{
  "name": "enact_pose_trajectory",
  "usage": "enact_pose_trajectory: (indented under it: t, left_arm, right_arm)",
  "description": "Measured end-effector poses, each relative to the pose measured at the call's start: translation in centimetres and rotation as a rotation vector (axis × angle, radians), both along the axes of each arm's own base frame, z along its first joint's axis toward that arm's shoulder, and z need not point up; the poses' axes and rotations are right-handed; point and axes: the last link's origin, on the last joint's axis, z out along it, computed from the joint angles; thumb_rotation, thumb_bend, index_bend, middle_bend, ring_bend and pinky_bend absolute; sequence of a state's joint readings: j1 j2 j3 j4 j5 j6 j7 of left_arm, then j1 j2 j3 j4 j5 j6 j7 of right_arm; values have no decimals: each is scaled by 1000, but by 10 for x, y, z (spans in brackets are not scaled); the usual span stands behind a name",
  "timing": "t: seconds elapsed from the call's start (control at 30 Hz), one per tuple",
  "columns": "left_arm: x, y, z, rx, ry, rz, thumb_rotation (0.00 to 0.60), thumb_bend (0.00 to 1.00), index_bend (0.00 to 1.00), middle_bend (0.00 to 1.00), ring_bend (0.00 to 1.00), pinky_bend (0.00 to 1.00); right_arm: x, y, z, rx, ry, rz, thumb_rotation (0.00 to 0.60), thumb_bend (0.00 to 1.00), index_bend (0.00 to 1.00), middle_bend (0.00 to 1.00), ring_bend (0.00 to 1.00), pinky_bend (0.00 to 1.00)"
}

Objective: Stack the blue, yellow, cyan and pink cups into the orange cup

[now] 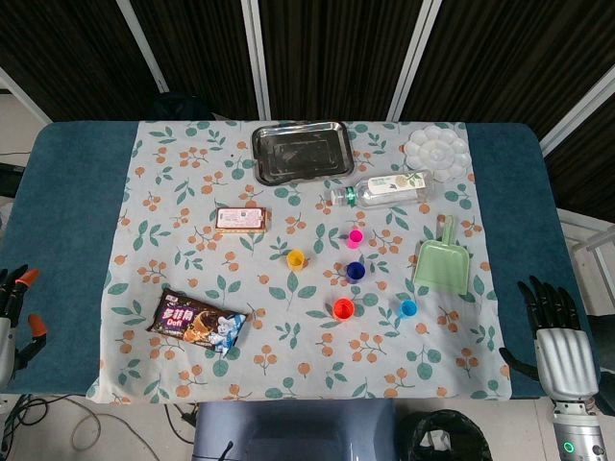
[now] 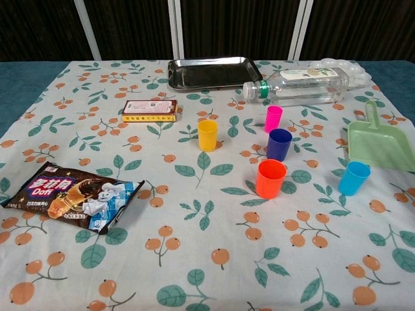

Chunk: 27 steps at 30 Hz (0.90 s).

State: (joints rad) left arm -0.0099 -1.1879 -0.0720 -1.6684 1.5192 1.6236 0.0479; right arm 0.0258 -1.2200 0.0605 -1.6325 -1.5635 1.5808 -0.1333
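1. While all five cups stand upright and apart on the leaf-and-berry cloth of the worktop (image 1: 77, 192), none is nested in another.
2. The orange cup (image 2: 270, 179) stands nearest the robot, with the blue cup (image 2: 279, 144) just behind it and the pink cup (image 2: 273, 118) behind that, the three forming a rough line toward the far edge.
3. The yellow cup (image 2: 207, 135) stands to the left of that line; the cyan cup (image 2: 354, 177) stands to its right, just in front of the green dustpan (image 2: 379, 142).
4. The left robot hand (image 1: 13, 307) shows at the left edge of the head view, off the cloth, fingers spread and grasping nothing.
5. The right robot hand (image 1: 555, 331) hangs at the worktop's right near corner, fingers apart, released and well apart from the cups.
6. A clear bottle (image 2: 305, 87) lies on its side behind the pink cup, near a metal tray (image 2: 214, 72) and a white palette (image 1: 437, 152).
7. A small flat box (image 2: 150, 110) and a chocolate snack packet (image 2: 71, 197) lie to the left.
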Motion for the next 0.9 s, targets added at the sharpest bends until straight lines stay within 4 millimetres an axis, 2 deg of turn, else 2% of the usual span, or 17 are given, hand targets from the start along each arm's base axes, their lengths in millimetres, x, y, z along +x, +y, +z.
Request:
enact_pose_trajectory:
  t: [0.9]
  left_arm:
    - [0, 0, 0, -1, 2, -2, 600, 682, 142, 92, 4, 14]
  right_arm:
    - [0, 1, 3, 20, -19, -10, 600, 198, 0, 0, 0, 13]
